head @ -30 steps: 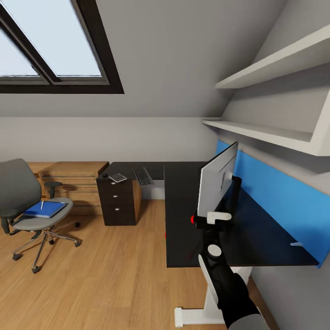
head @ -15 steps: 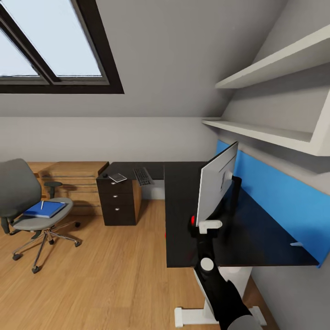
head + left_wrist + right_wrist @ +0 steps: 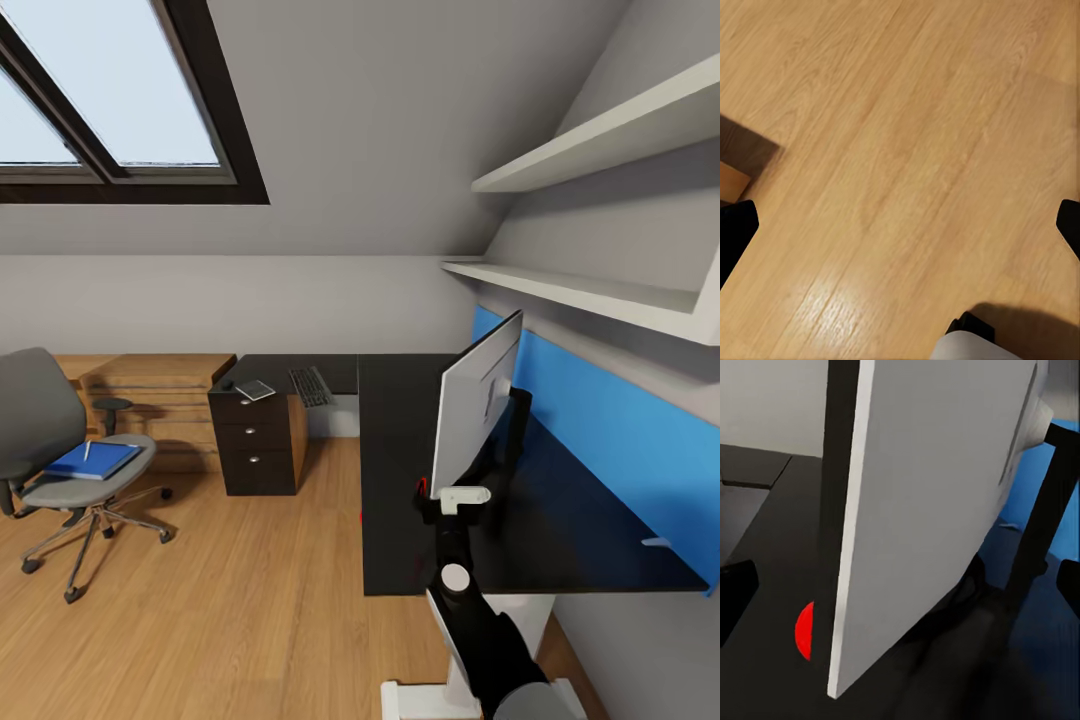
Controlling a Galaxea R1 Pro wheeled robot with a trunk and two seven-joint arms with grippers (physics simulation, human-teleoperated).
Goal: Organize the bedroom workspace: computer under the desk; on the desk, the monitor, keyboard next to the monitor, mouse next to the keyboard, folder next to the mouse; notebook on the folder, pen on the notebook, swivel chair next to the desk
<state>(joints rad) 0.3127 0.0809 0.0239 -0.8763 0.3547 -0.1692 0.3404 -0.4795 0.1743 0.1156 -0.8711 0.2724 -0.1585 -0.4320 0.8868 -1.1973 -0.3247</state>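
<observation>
Monitor (image 3: 476, 408) is upright on the desk (image 3: 400, 480), and with our right gripper (image 3: 900, 585) spread wide around its lower corner, we'd guess it's thin, stiff, top-heavy and tippy, so grab that bottom edge.

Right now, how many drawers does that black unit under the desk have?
3, stacked on the drawer unit: top, middle, bottom, each with a silver knob.

No lettering, brand, number or sign can be read anywhere. A plain red dot shows past the monitor's lower corner; the keyboard (image 3: 310, 385) keys are too small to read.
</observation>
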